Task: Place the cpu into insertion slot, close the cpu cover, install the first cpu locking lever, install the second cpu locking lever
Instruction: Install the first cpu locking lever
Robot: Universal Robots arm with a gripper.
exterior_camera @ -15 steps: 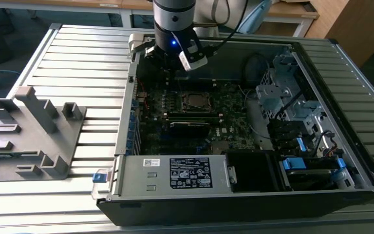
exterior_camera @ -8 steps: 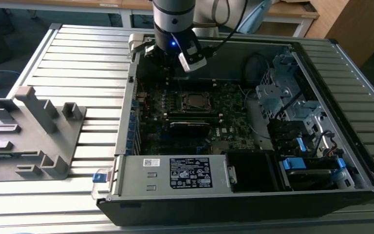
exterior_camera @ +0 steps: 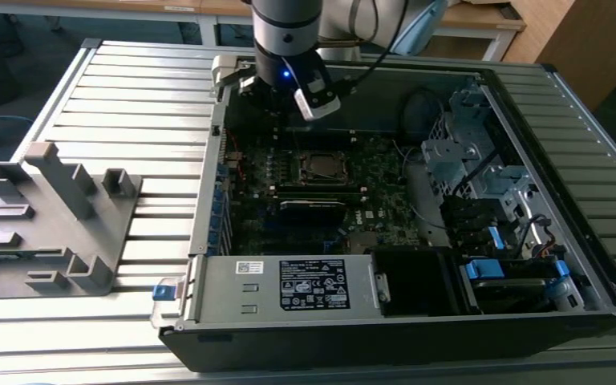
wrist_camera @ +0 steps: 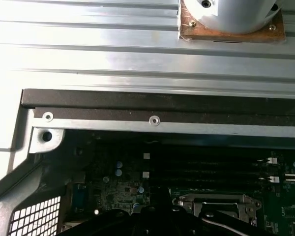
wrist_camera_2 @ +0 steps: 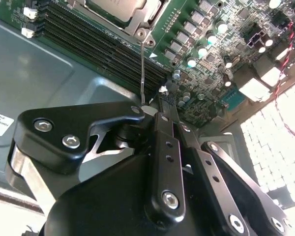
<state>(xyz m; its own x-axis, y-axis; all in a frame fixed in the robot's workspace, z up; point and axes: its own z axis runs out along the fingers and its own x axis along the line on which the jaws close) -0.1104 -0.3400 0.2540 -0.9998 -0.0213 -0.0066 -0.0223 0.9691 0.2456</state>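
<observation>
The gripper (wrist_camera_2: pixel 155 112) hangs over the edge of the motherboard (wrist_camera_2: pixel 221 59), just inside the wall of the open computer case (exterior_camera: pixel 394 309). In the second wrist view its fingers (wrist_camera_2: pixel 162 128) look drawn together. Nothing can be seen between them, so it reads as clenched rather than grasping.

The cpu (wrist_camera_2: pixel 113 7) lies straight ahead of the fingertips, flat in the insertion slot (exterior_camera: pixel 322 166). The cpu cover (wrist_camera_2: pixel 140 22) looks folded down around it, so the first two steps appear done.

A thin wire locking lever (wrist_camera_2: pixel 143 69) starts at the slot's near corner. Its long axis points almost directly back at the gripper and crosses the black memory slots (wrist_camera_2: pixel 88 42), which lie between gripper and slot. Its free end stops just beside the fingertips. Whether it touches them or sits a little above cannot be told.

Judging by that stance, the lever stands raised and unlatched, and it is the part nearest the gripper. The slot itself is near but apart, further along the same line.
</observation>
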